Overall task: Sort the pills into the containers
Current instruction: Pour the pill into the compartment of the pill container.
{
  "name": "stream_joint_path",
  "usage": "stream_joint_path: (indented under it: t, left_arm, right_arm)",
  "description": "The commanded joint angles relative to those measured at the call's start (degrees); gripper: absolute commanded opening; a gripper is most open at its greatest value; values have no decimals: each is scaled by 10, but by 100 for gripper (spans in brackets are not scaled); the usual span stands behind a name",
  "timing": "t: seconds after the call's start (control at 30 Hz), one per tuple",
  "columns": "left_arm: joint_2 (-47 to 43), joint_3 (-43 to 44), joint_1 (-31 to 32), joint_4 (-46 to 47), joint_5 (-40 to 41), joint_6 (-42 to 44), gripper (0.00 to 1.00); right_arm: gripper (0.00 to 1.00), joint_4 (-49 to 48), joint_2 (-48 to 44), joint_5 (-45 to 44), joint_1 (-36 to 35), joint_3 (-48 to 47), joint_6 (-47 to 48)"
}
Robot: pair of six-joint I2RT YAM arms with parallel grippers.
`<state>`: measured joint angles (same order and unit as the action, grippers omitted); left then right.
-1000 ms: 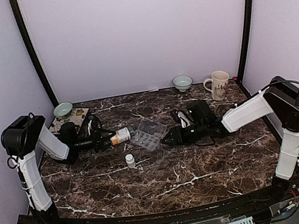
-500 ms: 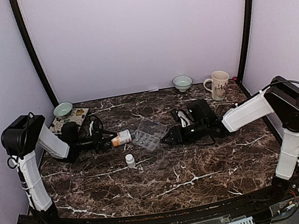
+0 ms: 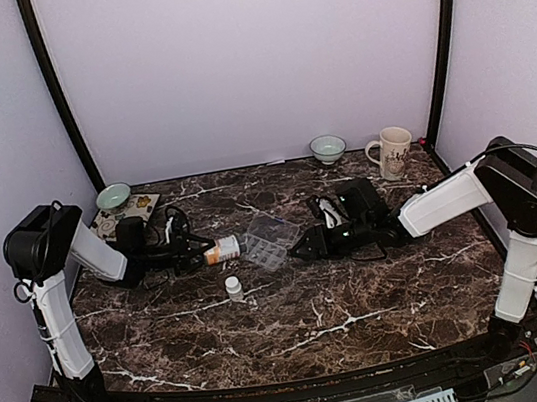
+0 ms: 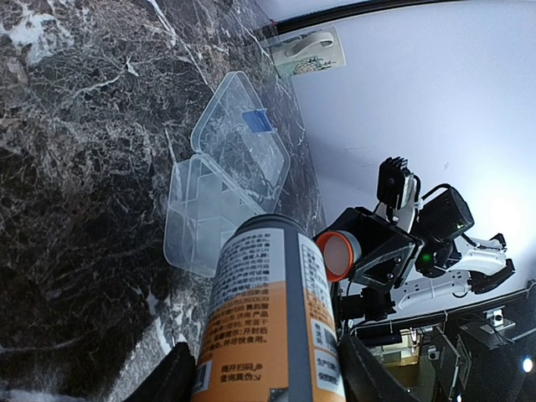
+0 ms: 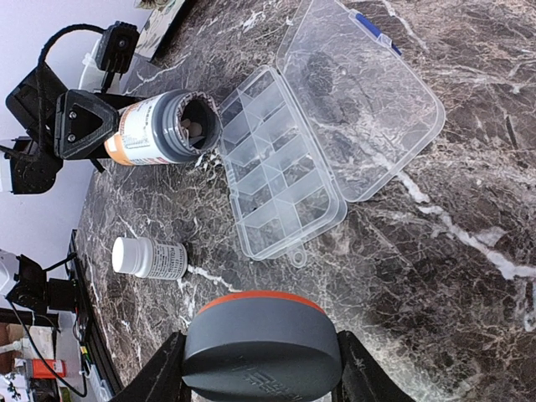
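The amber bottle (image 3: 220, 251) with its white label lies level in my left gripper (image 3: 199, 257), which is shut on it. Its open mouth (image 5: 194, 127) points at the clear organiser box (image 3: 267, 243) and stops just short of the rim. Pale pills (image 5: 193, 130) show inside the mouth. The box lies open, and its containers (image 5: 280, 180) look empty beside the flat lid (image 5: 360, 109). My right gripper (image 3: 301, 249), to the right of the box, is shut on the bottle's grey cap (image 5: 261, 343) with an orange rim. From the left wrist, the bottle (image 4: 268, 318) fills the foreground.
A tiny white bottle (image 3: 233, 287) stands in front of the box. A green bowl (image 3: 113, 196) and a patterned tile (image 3: 129, 214) sit at the back left. Another bowl (image 3: 327, 148) and a mug (image 3: 394, 152) are at the back right.
My left gripper has moved a little to the right and brought the bottle's mouth down closer to the box. The right arm has stayed still.
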<state>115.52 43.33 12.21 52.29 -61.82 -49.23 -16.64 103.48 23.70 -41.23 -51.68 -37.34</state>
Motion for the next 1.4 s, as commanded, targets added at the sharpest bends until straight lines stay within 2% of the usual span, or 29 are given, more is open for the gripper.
stream_joint_path:
  t: [0.0,0.27,1.37]
  left_arm:
    - [-11,17,8,-30,0,29,5]
    - [-23,31,12,-88,10,64,5]
    - [-54,63,23,-205,41,132,5]
  right_arm:
    - [29,-15,-18,-1,2,-8,4]
    - [29,-15,-15,2,3,-12,5]
    - [29,-27,-11,7,3,-5,0]
